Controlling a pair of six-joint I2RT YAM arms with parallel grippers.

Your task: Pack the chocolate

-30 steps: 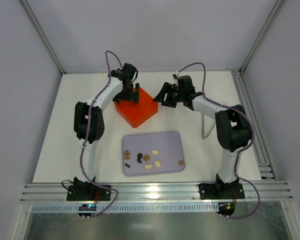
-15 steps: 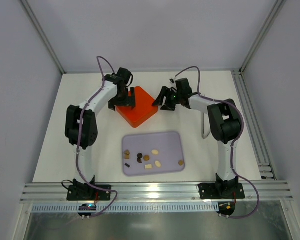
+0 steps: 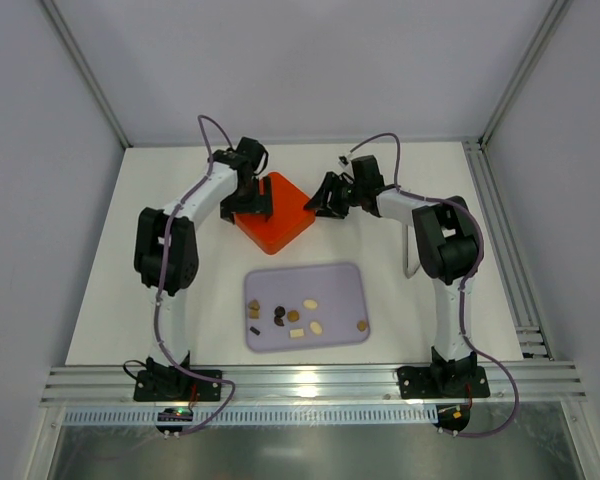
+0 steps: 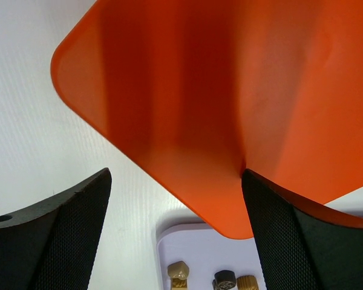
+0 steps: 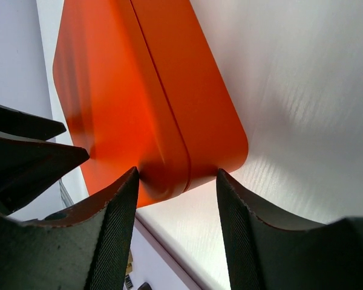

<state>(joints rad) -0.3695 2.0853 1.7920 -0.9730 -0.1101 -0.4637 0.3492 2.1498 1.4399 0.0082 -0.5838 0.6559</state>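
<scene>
The chocolate (image 3: pixel 293 315), several small brown, tan and cream pieces, lies on a lavender tray (image 3: pixel 335 285); a few pieces show in the left wrist view (image 4: pixel 178 272). A closed orange box (image 3: pixel 280 220) stands behind the tray. My left gripper (image 3: pixel 248 205) is open over the box's left corner, its right finger (image 4: pixel 302 241) against the lid (image 4: pixel 230 109) and its left finger over the table. My right gripper (image 3: pixel 325 195) is open and straddles the box's right corner (image 5: pixel 187 139), both fingertips close to its walls.
A thin metal bracket (image 3: pixel 410 255) stands on the white table to the right of the tray. An aluminium rail (image 3: pixel 500 230) runs along the table's right edge. Grey walls close in the back and sides.
My left gripper moved only a little, staying over the box's left corner. My right gripper came down and closed in around the box's right corner. The box barely shifted.
</scene>
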